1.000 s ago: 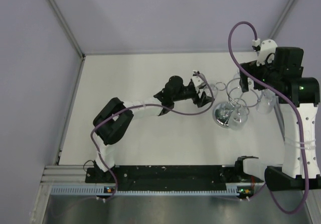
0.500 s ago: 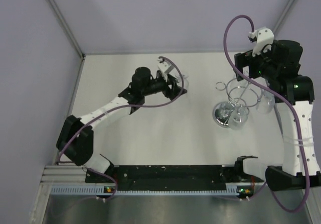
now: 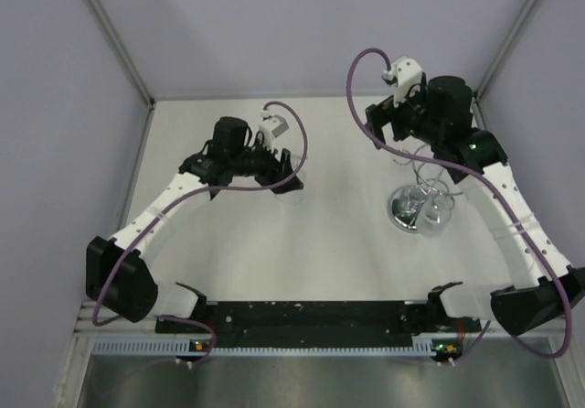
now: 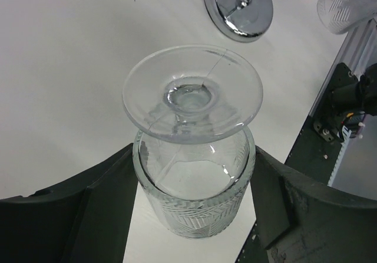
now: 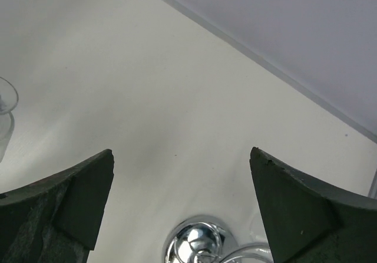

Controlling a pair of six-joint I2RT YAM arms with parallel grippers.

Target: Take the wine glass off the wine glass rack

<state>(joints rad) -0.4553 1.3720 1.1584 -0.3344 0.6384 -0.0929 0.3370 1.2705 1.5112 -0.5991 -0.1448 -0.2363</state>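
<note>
Above the white counter [image 4: 59, 68], a clear ribbed wine glass [image 4: 192, 92] was clamped at the bowl by the left tool [image 4: 193, 183]; judged light, slick, brittle. Right tool [image 5: 181, 157] was parted, empty.

We see a white desk [image 3: 302, 262] w/ pale purple walls [image 3: 274, 24] along far, left & right edges; grey metal strip [image 3: 274, 381] below near edge. Even light.
</note>
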